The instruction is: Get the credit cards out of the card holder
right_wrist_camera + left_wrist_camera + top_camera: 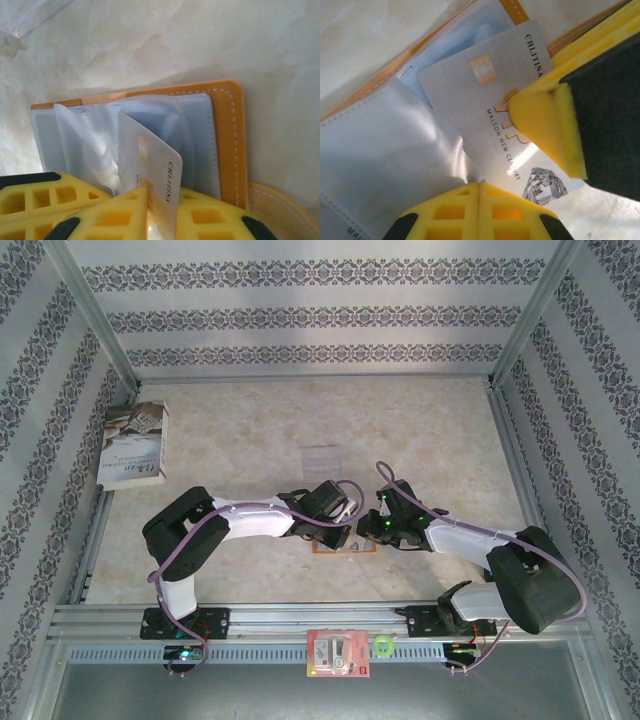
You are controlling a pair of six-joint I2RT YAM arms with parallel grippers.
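Note:
The orange-tan card holder (230,135) lies open on the table, its pale blue-grey pockets (380,150) fanned up. My right gripper (156,196) is closing on a silver credit card (150,160) with a gold chip, which stands on edge and is partly out of a pocket. In the left wrist view the same credit card (475,105) shows "VIP" lettering and a diamond picture. My left gripper (479,189) is shut, pinching a pocket sleeve of the holder beside the card. From above, both grippers meet over the card holder (340,546).
A clear plastic tray (322,458) lies on the table behind the grippers. A book (134,445) rests at the far left edge. A red-and-white packet (338,653) and a green ring (383,645) sit on the front rail between the arm bases.

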